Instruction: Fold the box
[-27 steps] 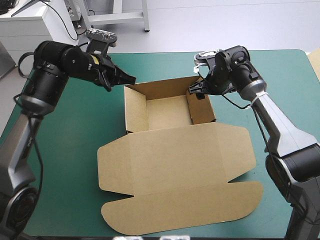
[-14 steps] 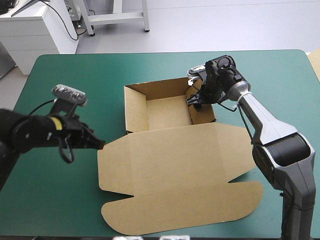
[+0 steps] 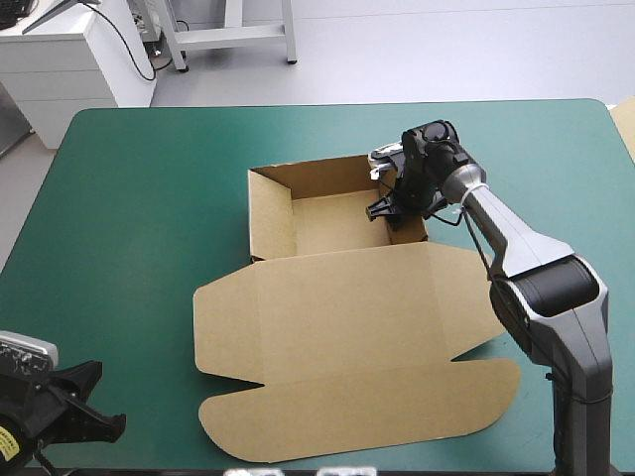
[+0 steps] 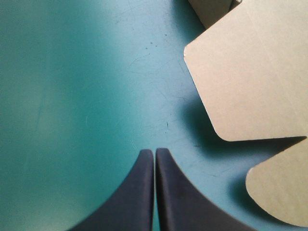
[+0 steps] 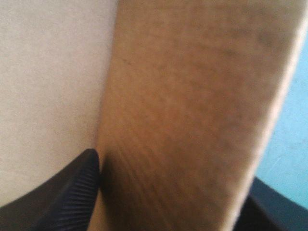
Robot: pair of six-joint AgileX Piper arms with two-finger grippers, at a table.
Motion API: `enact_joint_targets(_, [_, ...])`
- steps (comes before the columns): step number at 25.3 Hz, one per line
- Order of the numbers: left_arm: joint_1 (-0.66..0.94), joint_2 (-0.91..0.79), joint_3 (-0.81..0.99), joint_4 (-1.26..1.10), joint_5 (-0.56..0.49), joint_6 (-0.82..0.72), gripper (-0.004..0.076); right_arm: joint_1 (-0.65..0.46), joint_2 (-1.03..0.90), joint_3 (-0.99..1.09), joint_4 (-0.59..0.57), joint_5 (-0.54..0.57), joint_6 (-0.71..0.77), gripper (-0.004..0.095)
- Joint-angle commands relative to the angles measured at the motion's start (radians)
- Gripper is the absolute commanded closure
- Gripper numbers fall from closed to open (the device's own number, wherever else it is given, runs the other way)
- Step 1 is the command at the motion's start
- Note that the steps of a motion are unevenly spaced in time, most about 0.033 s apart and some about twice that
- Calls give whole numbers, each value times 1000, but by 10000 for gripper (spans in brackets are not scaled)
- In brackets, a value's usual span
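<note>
The brown box (image 3: 270, 213) stands as an open tray at the middle back of the teal-green cover, its lid (image 3: 347, 317) lying flat toward the front. My right gripper (image 3: 390, 210) is at the tray's right wall. In the right wrist view that wall (image 5: 192, 96) fills the space between the black fingers (image 5: 77, 187) of my right gripper (image 5: 173, 168), one on each side, closing on it. My left gripper (image 3: 94, 424) is held up over the table's front left corner. It (image 4: 154, 151) is shut on nothing, over bare cover beside the lid's rounded flaps (image 4: 250, 82).
Bare teal-green cover (image 3: 129, 228) lies all along the left of the box, and more lies behind the tray and to the right. A strip of pale board (image 3: 625, 119) shows at the table's right edge. A white cabinet (image 3: 60, 59) stands beyond the back left corner.
My left arm swung away from the tray's back left corner down to the table's front left corner. The right gripper settled lower onto the tray's right wall.
</note>
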Motion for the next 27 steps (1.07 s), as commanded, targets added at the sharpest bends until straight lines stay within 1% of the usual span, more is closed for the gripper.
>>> enact_joint_targets(1, [-3,-24,13,8,-63,-11,731,-7,-55,-20,-34,15,8,600])
enact_joint_targets(2, [-3,-28,28,8,-60,-11,731,-9,-55,-22,-72,15,31,801])
enact_joint_targets(3, [-3,-35,40,8,-57,-11,731,-11,-55,-34,-89,15,53,918])
enact_joint_targets(6, [-3,-42,61,8,-59,-11,731,-13,-61,-78,-103,14,-43,929])
enact_joint_targets(10, [-3,-47,66,1,-57,-11,731,-30,-86,-164,-176,14,-40,929])
enact_joint_targets(12, [-3,-47,66,-3,-57,-11,731,-50,-109,-188,-228,16,-55,929])
enact_joint_targets(14, [-3,-47,66,-1,-55,-11,731,-79,-150,-190,-303,16,-89,929])
enact_joint_targets(16, [-3,-47,66,-1,-64,-11,731,-119,-190,-190,-369,16,-78,929])
enact_joint_targets(18, [-3,-47,66,-1,-74,-11,731,-175,-222,-190,-405,16,-78,929])
enact_joint_targets(20, [-3,-47,66,-3,-74,-12,731,-254,-246,-190,-409,16,-78,929])
enact_joint_targets(21, [-3,-47,66,-12,-69,-34,731,-342,-255,-190,-404,16,-54,929])
enact_joint_targets(22, [-3,-47,66,-19,-67,-41,731,-387,-255,-190,-402,16,-35,929])
enact_joint_targets(23, [-3,-47,66,-35,-67,-41,731,-464,-255,-190,-384,16,0,929])
enact_joint_targets(24, [-3,-47,66,-35,-67,-41,731,-505,-255,-190,-358,16,17,929])
enact_joint_targets(25, [-3,-47,66,-35,-73,-41,731,-569,-255,-190,-300,16,16,929])
enact_joint_targets(27, [-3,-47,66,-35,-93,-41,731,-653,-255,-190,-252,16,14,921])
